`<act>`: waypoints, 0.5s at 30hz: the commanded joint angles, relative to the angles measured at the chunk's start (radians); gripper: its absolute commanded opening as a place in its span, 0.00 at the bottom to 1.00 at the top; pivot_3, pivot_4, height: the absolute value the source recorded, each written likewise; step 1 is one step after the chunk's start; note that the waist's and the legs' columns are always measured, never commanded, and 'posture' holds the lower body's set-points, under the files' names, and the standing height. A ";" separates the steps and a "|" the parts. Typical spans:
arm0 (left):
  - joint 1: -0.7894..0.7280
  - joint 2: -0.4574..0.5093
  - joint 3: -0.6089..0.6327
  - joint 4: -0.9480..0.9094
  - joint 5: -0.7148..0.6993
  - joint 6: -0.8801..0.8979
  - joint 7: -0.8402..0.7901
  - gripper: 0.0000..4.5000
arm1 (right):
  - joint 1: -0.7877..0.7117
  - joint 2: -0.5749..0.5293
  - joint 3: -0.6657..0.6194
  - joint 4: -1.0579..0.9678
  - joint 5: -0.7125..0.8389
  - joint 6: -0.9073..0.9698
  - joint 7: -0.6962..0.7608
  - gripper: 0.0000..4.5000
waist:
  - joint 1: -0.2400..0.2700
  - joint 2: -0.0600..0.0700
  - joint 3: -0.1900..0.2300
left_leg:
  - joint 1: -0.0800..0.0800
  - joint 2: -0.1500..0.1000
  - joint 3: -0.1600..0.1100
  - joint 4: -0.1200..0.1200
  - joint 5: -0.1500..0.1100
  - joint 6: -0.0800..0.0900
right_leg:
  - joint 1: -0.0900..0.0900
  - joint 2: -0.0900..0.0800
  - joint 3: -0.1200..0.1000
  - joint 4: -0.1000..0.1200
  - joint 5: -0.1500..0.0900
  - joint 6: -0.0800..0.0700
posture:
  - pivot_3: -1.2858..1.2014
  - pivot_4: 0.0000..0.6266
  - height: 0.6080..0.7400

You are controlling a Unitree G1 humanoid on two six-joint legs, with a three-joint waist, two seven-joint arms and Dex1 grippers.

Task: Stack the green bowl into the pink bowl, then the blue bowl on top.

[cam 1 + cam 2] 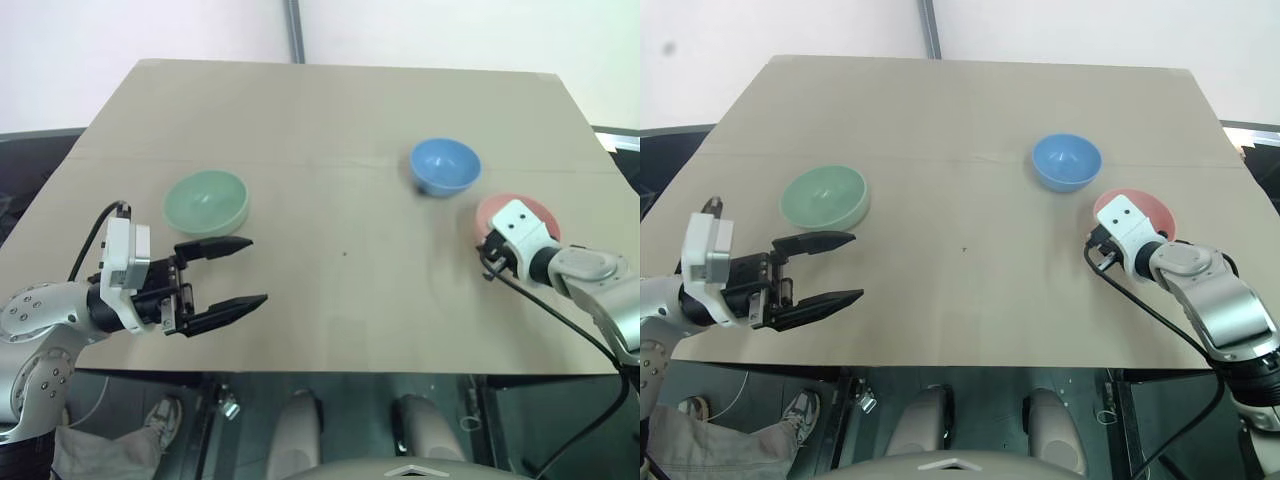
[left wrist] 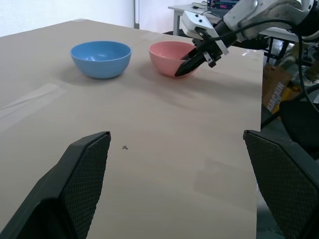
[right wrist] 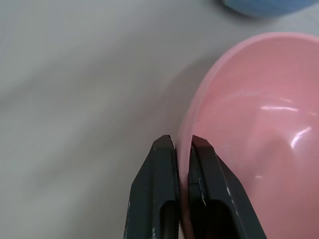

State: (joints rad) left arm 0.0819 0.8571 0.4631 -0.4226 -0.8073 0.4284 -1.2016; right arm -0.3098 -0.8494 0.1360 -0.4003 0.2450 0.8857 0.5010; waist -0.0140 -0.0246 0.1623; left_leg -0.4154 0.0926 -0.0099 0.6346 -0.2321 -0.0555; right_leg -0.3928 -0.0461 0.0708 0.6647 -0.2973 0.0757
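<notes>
Right pincer (image 3: 183, 144) clamped on the near rim of the small round salmon-pink plastic bowl (image 1: 530, 212), one finger inside, one outside; bowl sits at right of the tan bench (image 1: 340, 150). Small round sky-blue plastic bowl (image 1: 445, 166) just beside it, up-left. Small round mint-green plastic bowl (image 1: 206, 202) at left-centre. Left pincer (image 1: 238, 271) spread wide, empty, just below the green bowl.

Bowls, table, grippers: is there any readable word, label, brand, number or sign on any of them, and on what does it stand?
None can be read.
green bowl: plain, no marking.
blue bowl: plain, no marking.
pink bowl: plain, no marking.
table: bare tan surface, no print.
left gripper and right gripper: no legible label.
Clutter past the table's far edge, in the left wrist view: too small to read.
</notes>
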 commanded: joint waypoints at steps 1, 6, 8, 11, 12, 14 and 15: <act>-0.001 -0.004 0.016 -0.008 0.001 -0.022 0.006 1.00 | 0.056 -0.028 -0.024 -0.177 0.036 -0.205 0.148 0.01 | 0.000 0.000 0.000 | 0.000 0.000 0.000 0.000 0.000 0.000 | -0.001 0.000 0.000 0.000 0.000 0.000 | 0.52 0.24 1.00; -0.001 -0.001 0.015 0.007 0.008 -0.028 0.003 1.00 | 0.074 -0.005 0.016 -0.281 0.077 -0.317 0.267 0.01 | -0.001 0.000 0.000 | 0.000 0.000 0.000 0.000 0.000 0.000 | -0.001 0.000 0.000 0.001 0.000 0.000 | 0.52 0.24 1.00; 0.001 0.001 0.018 0.012 0.010 -0.029 0.002 1.00 | 0.055 0.014 0.046 -0.283 0.070 -0.340 0.289 0.01 | -0.001 0.000 0.000 | 0.000 0.000 0.000 0.001 0.000 0.000 | 0.000 0.000 0.000 0.001 0.000 0.000 | 0.52 0.24 1.00; 0.019 0.006 0.031 0.021 0.024 -0.039 -0.009 1.00 | -0.037 0.087 0.167 -0.207 -0.011 -0.400 0.304 0.01 | -0.005 0.000 0.000 | 0.000 0.000 0.000 0.002 0.000 0.000 | 0.000 0.000 0.000 0.001 0.000 0.000 | 0.52 0.24 1.00; 0.028 0.007 0.040 0.022 0.028 -0.042 -0.008 1.00 | -0.072 0.122 0.199 -0.175 -0.028 -0.407 0.305 0.01 | -0.005 0.001 0.000 | 0.001 0.000 0.000 0.003 0.000 0.000 | 0.000 0.000 0.000 0.003 0.000 0.000 | 0.52 0.24 1.00; 0.035 0.009 0.049 0.022 0.032 -0.043 -0.004 1.00 | -0.115 0.161 0.242 -0.128 -0.057 -0.429 0.321 0.01 | -0.004 0.001 0.001 | 0.001 0.000 0.000 0.004 0.000 0.000 | -0.001 0.000 0.000 0.006 0.000 0.000 | 0.52 0.24 1.00; 0.036 0.009 0.050 0.021 0.034 -0.043 0.001 1.00 | -0.136 0.179 0.268 -0.094 -0.082 -0.451 0.329 0.01 | -0.004 0.001 0.001 | 0.001 0.000 -0.001 0.004 0.000 0.000 | -0.002 0.001 0.000 0.009 0.000 0.000 | 0.52 0.24 1.00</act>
State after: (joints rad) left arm 0.1185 0.8574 0.4755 -0.3937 -0.7718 0.4017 -1.2034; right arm -0.4200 -0.6804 0.3846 -0.5160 0.1967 0.4829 0.8150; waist -0.0175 -0.0239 0.1630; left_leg -0.4144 0.0927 -0.0105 0.6388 -0.2319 -0.0556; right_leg -0.3952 -0.0455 0.0708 0.6744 -0.2973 0.0754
